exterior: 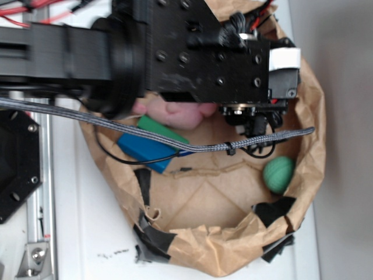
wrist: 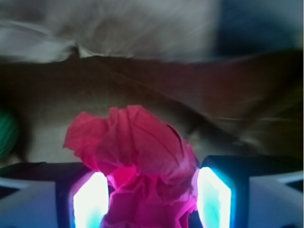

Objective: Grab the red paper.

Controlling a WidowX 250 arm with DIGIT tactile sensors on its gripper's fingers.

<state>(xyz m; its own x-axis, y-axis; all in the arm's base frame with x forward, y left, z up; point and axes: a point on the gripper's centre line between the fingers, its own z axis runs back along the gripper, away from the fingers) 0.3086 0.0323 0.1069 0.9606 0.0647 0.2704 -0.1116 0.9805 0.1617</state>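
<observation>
My tool [wrist: 151, 199] is seen best from the wrist view: its two glowing fingers [wrist: 90, 202] stand either side of the red paper [wrist: 137, 156], and the crumpled wad fills the gap between them. The paper presses against both inner faces, so I record the tool as gripping the red paper. The upper part of the wad bulges out beyond the fingertips; its lower part runs down between them and out of frame.

From the exterior view my arm [exterior: 175, 46] covers the upper part of a brown paper bag [exterior: 309, 146], whose torn rim is patched with black tape [exterior: 154, 238]. The tool itself and the red paper are hidden under the arm in this view.

Inside the bag, beside my arm, lie a pink plush toy [exterior: 175, 112], a green block [exterior: 160, 129] and a blue block [exterior: 145, 153], the two blocks touching. A green ball [exterior: 278, 174] rests near the bag wall, apart from the blocks; in the wrist view it shows at the far left edge, well to the side of the tool. A braided cable [exterior: 175, 137] crosses over the bag. The bag sits on a white table [exterior: 93, 233].
</observation>
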